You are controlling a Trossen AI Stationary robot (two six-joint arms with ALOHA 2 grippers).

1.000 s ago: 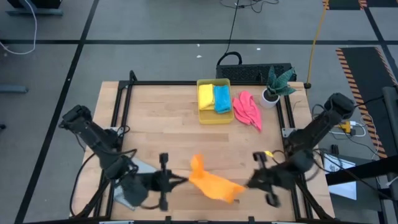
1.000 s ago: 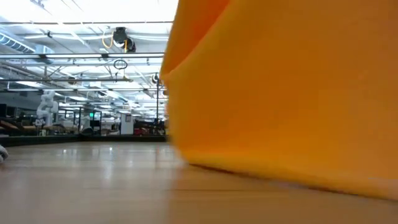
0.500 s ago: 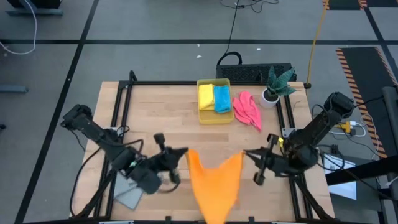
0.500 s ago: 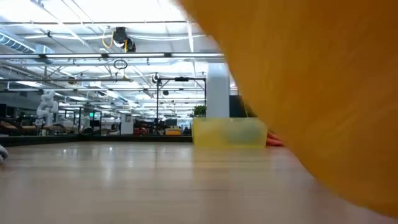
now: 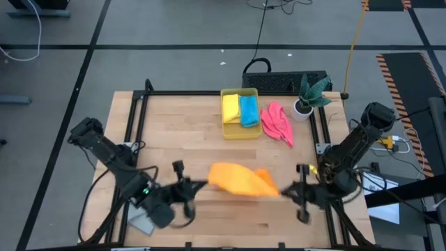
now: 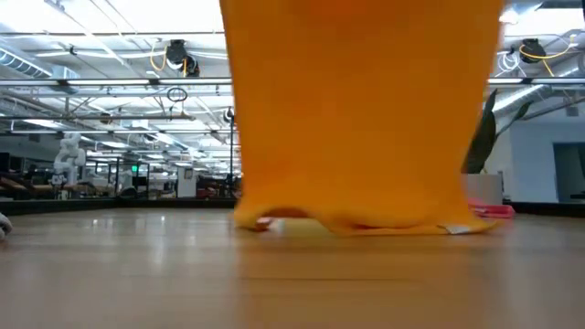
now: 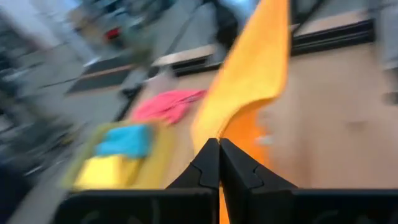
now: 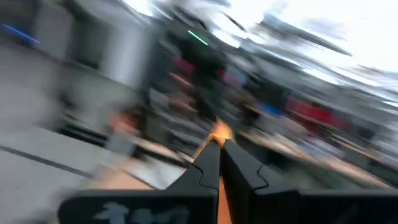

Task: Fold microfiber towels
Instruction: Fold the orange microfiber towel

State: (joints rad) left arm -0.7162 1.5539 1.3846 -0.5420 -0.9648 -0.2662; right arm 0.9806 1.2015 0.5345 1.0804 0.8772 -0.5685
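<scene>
Two dark robot arms stretch an orange microfiber towel (image 5: 240, 180) between them above the near half of a pale wood-plank surface (image 5: 181, 150), the soft cloth bunched into a rumpled oblong seen from above. The left tool (image 5: 200, 185) pinches the towel's corner on the side away from the plant, its two dark fingers (image 7: 208, 165) pressed together on the fabric; the right tool (image 5: 284, 192) grips the opposite corner, its fingers (image 8: 214, 165) likewise clamped shut on a sliver of orange. From table height the towel (image 6: 361, 114) hangs as a broad, smooth orange curtain, its hemmed lower edge sagging just at the boards. The translucent yellow plastic bin (image 5: 240, 131), a shallow rectangular tray, sits toward the far edge of the surface beyond the orange towel and holds a folded yellow towel (image 5: 231, 109) and a folded bright blue towel (image 5: 248, 110) side by side. Just beside the bin, on its plant side, a pink towel (image 5: 277, 122) lies crumpled and unfolded on the wood. A green-leaved plant (image 5: 312, 90) in a small white pot stands at the far corner next to the pink cloth. A light grey towel (image 5: 145, 219) lies flat at the near corner of the surface, under the left arm and well apart from the bin. A black metal frame (image 5: 209, 93) edges the surface.
</scene>
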